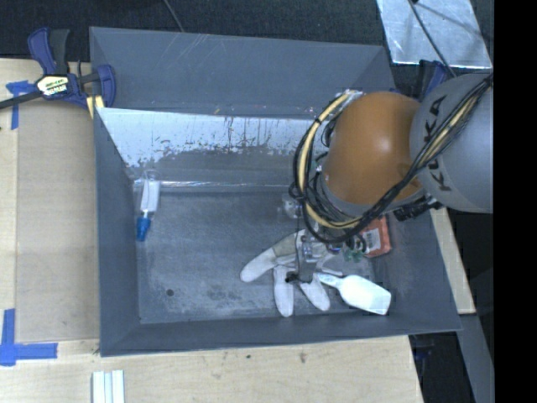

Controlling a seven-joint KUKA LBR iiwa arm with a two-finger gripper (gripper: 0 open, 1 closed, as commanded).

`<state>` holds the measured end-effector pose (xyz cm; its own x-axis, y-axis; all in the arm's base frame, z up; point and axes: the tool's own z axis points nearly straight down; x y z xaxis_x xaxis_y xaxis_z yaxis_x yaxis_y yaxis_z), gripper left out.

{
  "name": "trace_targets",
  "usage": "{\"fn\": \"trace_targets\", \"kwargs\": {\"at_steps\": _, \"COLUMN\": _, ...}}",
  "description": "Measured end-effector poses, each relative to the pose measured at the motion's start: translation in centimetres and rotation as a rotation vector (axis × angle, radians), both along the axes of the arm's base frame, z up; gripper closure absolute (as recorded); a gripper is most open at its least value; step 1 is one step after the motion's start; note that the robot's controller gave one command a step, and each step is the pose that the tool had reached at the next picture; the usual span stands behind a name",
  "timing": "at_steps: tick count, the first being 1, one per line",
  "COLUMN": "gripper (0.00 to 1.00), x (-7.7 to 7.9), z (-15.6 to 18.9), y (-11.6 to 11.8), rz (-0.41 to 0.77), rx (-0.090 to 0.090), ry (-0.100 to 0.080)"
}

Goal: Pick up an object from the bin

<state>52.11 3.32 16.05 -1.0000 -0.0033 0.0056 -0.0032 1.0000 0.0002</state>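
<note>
**Hanging low over the white glove, grip state unclear**

From my desk, the grey metal bin (252,82) takes up most of the view. Its sloped walls run down to a scuffed floor. The silver arm (453,149) with its rounded orange wrist cover (369,145) leans in from the right and hides part of that side.

Below the cover, the gripper (304,267) sits down by a white glove and a white scoop on the floor, towards the near-right corner. Whether it is open or closed I cannot tell, because the cables and the objects themselves hide it.

Nearest to it are a finger of the white glove pointing left and the white scoop just to the right. A small orange-red block (379,238) peeks out behind, under the wrist. Well apart on the left lies a small white tube with a blue cap (148,201).

I would judge this the grasp step. To do it well I would close around one single object, not both at once. The glove and the scoop lie close and could pinch together and slip apart on the lift, so I would raise straight up and confirm that something hangs between the jaws
</note>
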Motion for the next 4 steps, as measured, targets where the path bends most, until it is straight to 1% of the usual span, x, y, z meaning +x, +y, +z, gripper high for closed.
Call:
{"fn": "trace_targets", "kwargs": {"at_steps": 1, "gripper": 0.0, "x": 0.2, "z": 0.4, "y": 0.0, "rz": -0.001, "rx": 0.0, "ry": -0.008}}
{"fn": "trace_targets", "kwargs": {"at_steps": 2, "gripper": 0.0, "x": 1.2, "z": -4.2, "y": -1.1, "rz": 0.027, "rx": 0.0, "ry": -0.016}}
{"fn": "trace_targets", "kwargs": {"at_steps": 3, "gripper": 0.0, "x": 0.2, "z": -7.0, "y": -2.0, "rz": 0.168, "rx": 0.0, "ry": -0.001}}
{"fn": "trace_targets", "kwargs": {"at_steps": 4, "gripper": 1.0, "x": 0.2, "z": -8.8, "y": -2.3, "rz": 0.111, "rx": 0.001, "ry": -0.013}}
